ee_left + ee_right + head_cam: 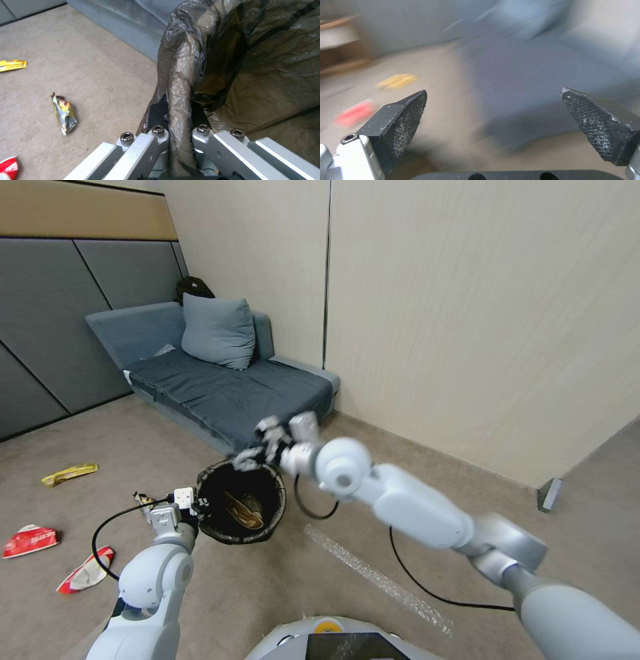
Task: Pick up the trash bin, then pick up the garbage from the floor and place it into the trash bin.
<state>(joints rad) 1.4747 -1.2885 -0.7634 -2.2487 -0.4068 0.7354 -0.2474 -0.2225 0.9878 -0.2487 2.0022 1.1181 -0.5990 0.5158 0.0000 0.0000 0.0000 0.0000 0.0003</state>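
The bin (241,503) stands before the sofa (220,387), which lies against the wall (467,313). Left of the bin, four wrappers (69,473) lie scattered on the floor (267,593); something, perhaps scrap, lies in the bin.

Brown-black bin liner (241,501) (yellow (69,473) and red-white wrappers (30,541))

Open floor (133,447) at the frame's left around the wrappers (30,541); the sofa (227,393) blocks the middle, just behind the trash bin (241,503).
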